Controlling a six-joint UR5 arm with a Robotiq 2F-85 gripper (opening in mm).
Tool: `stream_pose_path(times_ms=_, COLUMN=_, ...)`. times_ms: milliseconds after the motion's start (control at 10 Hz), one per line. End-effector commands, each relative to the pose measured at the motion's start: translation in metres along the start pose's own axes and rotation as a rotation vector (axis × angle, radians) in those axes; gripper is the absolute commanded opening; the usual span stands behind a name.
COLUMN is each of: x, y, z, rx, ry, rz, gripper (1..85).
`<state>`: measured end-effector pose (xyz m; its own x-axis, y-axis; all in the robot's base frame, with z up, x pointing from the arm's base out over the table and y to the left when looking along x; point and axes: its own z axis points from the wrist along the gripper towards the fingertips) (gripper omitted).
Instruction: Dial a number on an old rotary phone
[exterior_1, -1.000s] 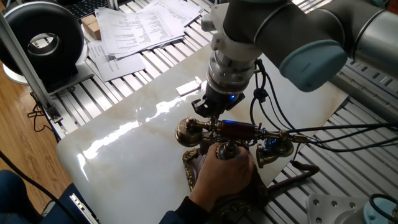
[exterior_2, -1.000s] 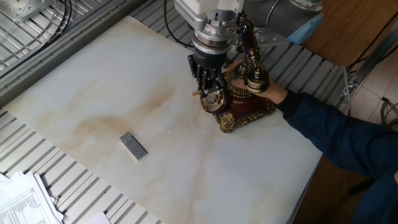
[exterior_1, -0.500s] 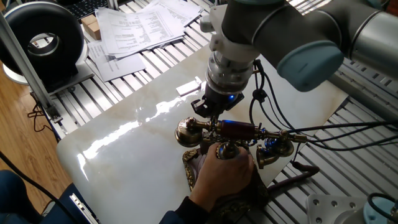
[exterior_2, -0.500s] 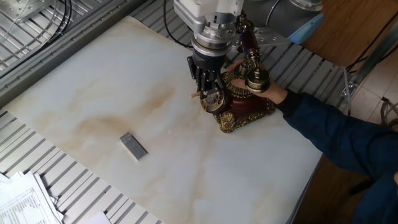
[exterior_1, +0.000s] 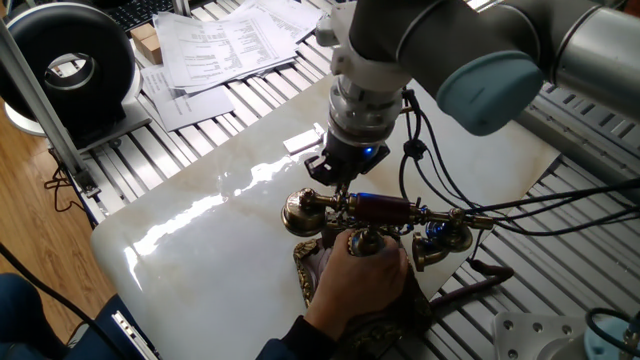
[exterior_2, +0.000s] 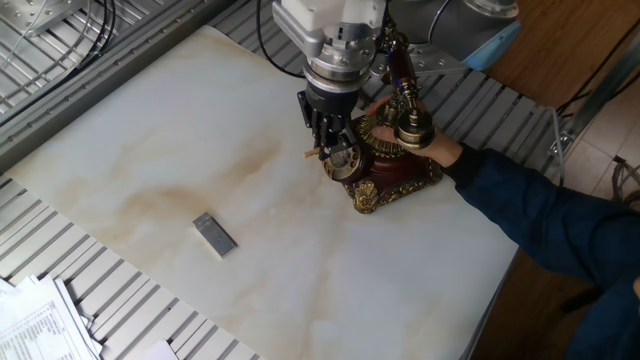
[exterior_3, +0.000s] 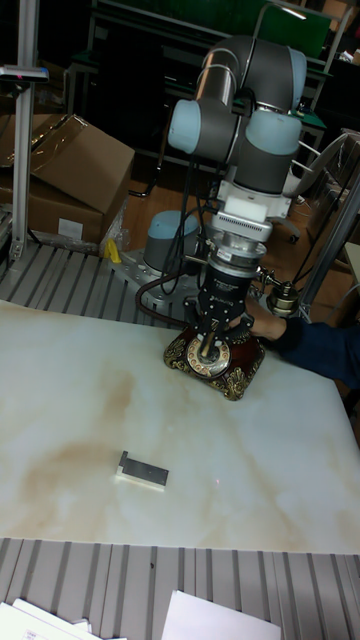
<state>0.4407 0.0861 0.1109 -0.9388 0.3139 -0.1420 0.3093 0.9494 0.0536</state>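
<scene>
The old rotary phone (exterior_2: 392, 172) stands at the marble slab's far edge, brass with a dark red base; its maroon-barred handset (exterior_1: 385, 209) rests on the cradle. My gripper (exterior_2: 327, 133) hangs over the round dial (exterior_3: 209, 358), shut on a thin pale wooden stick (exterior_3: 207, 343) whose tip points down at the dial. In the one fixed view the gripper (exterior_1: 334, 177) sits just behind the handset's left cup. The stick's tip (exterior_2: 310, 154) pokes out on the gripper's left. Whether the tip touches the dial is hidden.
A person's hand (exterior_1: 358, 283) grips the phone's base from behind, the blue sleeve (exterior_2: 540, 215) reaching in from the right. A small grey block (exterior_2: 215, 233) lies on the slab (exterior_2: 150, 150). Black cables (exterior_1: 520, 215) trail from the wrist. Papers (exterior_1: 215, 45) lie off the slab.
The gripper with the stick has hardly moved over the dial, nor has the arm's wrist. Phone and hand stay put.
</scene>
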Motion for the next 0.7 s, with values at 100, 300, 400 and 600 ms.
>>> stream_pose_path(times_ms=100, x=-0.0062, y=0.0076, z=0.0047, rx=0.005, ry=-0.002, rz=0.015, gripper=1.3)
stream_pose_path(times_ms=300, x=-0.0069, y=0.0072, z=0.0056, rx=0.006, ry=-0.004, rz=0.011, gripper=1.3)
stream_pose_path(times_ms=400, x=-0.0075, y=0.008, z=0.0068, rx=0.006, ry=-0.004, rz=0.014, gripper=1.3)
stream_pose_path(times_ms=600, x=-0.0039, y=0.0089, z=0.0073, rx=0.005, ry=-0.012, rz=0.017, gripper=1.3)
